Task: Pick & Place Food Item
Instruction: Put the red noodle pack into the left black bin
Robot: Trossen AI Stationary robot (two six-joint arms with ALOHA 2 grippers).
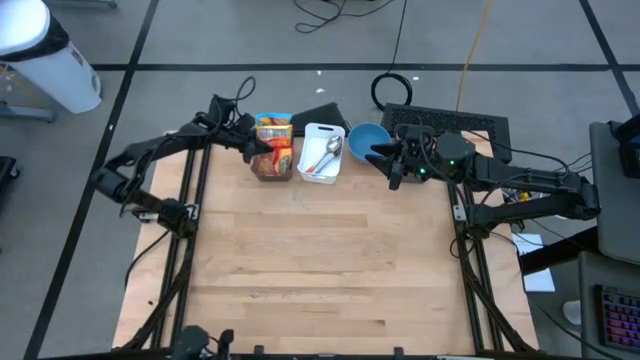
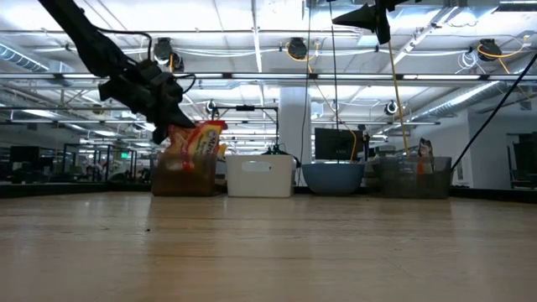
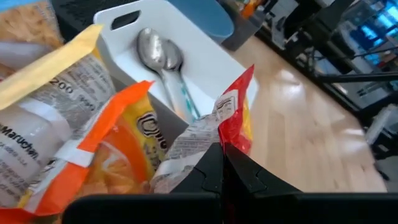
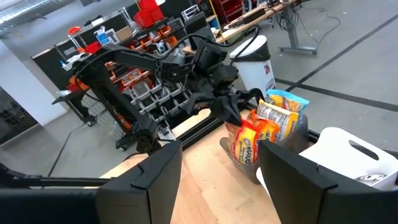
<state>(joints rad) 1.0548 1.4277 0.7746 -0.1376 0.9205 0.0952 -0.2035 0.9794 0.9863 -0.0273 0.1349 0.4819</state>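
**Left claw pinched on noodle packet, in the bin**

Wood-slat table [image 1: 320,270] in an open lab; clear bin, white tray and blue bowl lined up along the far edge at 12 o'clock.

My left gripper [image 3: 222,163] is shut on the crimped top seam of the red-and-yellow noodle packet [image 3: 236,124]. The packet sits upright with others in the clear bin [image 1: 272,165], at about 11 o'clock on the table, just beside the white tray [image 1: 322,152] with spoons [image 3: 163,59].

Handling, my read: light, crinkly film, contents brittle, so no squeezing the body. The film is slick and the seam is the only flat, stiff part, so that's the right hold. The pinch looks near the corner, so expect the packet to tilt when let go. Neighbouring packets touch it and may shift.

My right gripper [image 1: 385,158] hovers over the blue bowl [image 1: 366,140] at 1 o'clock, fingers apart, holding nothing.
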